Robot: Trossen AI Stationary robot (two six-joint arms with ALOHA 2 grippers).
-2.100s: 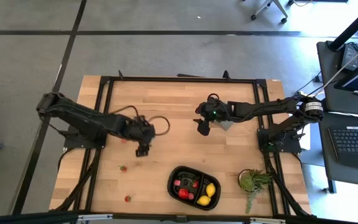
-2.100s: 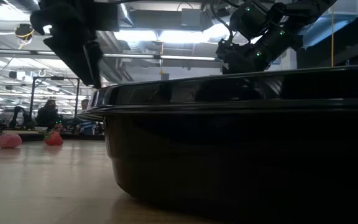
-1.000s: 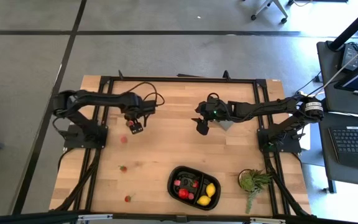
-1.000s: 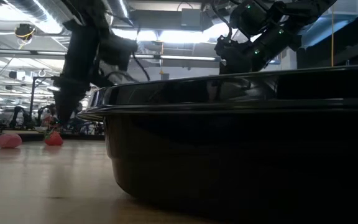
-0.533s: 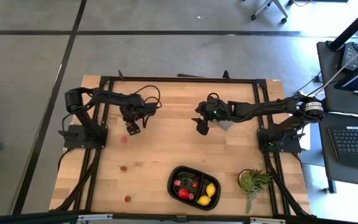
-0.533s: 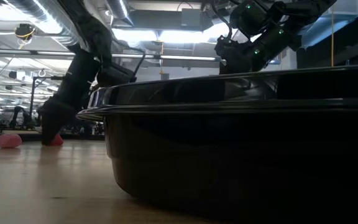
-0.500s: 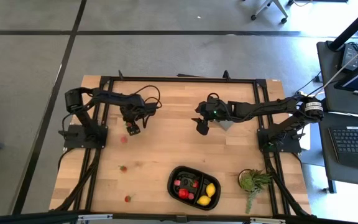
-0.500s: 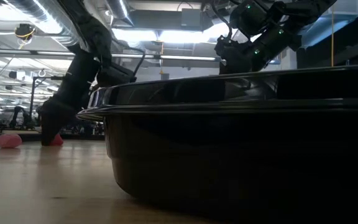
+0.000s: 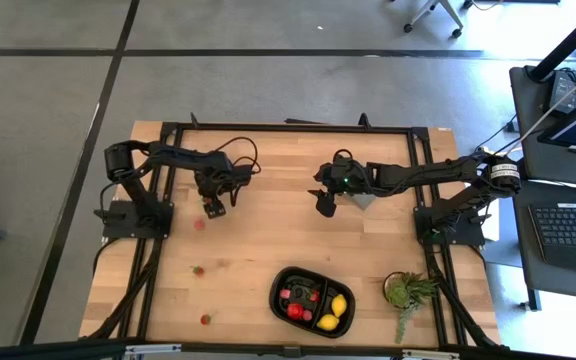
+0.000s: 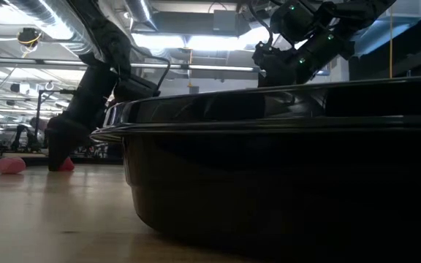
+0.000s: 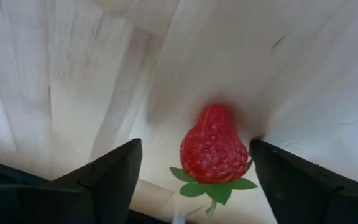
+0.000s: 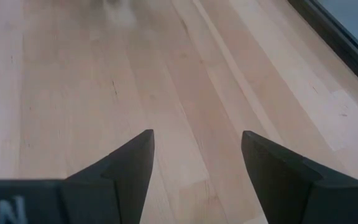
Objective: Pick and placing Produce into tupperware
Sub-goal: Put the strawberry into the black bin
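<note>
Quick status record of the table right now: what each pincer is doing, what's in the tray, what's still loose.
left pincer: open, down at the table, fingers either side of a strawberry, not yet closed on it
right pincer: open, empty, waiting over bare wood near the table's middle
tray: near edge of the table, holds two lemons and red pieces
loose on table: red pieces between the left arm and the near edge
potted plant: right of the tray
</note>
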